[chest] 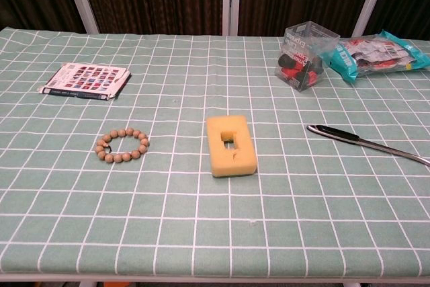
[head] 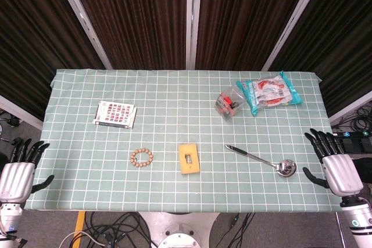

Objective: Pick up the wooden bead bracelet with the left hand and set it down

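Status: task not begun. The wooden bead bracelet (head: 142, 157) lies untouched on the checked tablecloth (head: 174, 94), in the near-left part of the table, between the yellow sponge block (head: 188, 159) to its right and the flat printed box (head: 114, 114) further back on its left. It is apart from both.

Left hand (head: 19, 173): at the near-left corner of the table, just off the cloth edge, fingers spread and pointing away from the robot, holding nothing. It stands well apart from the bracelet. Right hand (head: 335, 165): at the near-right corner, fingers likewise spread, empty. Neither hand shows in the chest view.

Remaining, by my judgement: the whole sequence, namely reach with the left hand, grasp, lift and set down.

Orientation of the bracelet: it lies flat as a closed ring, so it has no true pointing direction. In the chest view (chest: 121, 145) the ring reads slightly wider left to right than front to back, though most of that may be the low camera angle; in the head view it looks close to round. A small light-coloured piece, perhaps the knot or clasp, shows at the ring's left near side; its detail is too small to confirm.

Other items present, none in the reach path: a metal ladle (head: 263, 160), a clear packet with red contents (head: 229, 103), and a teal snack bag (head: 268, 93)
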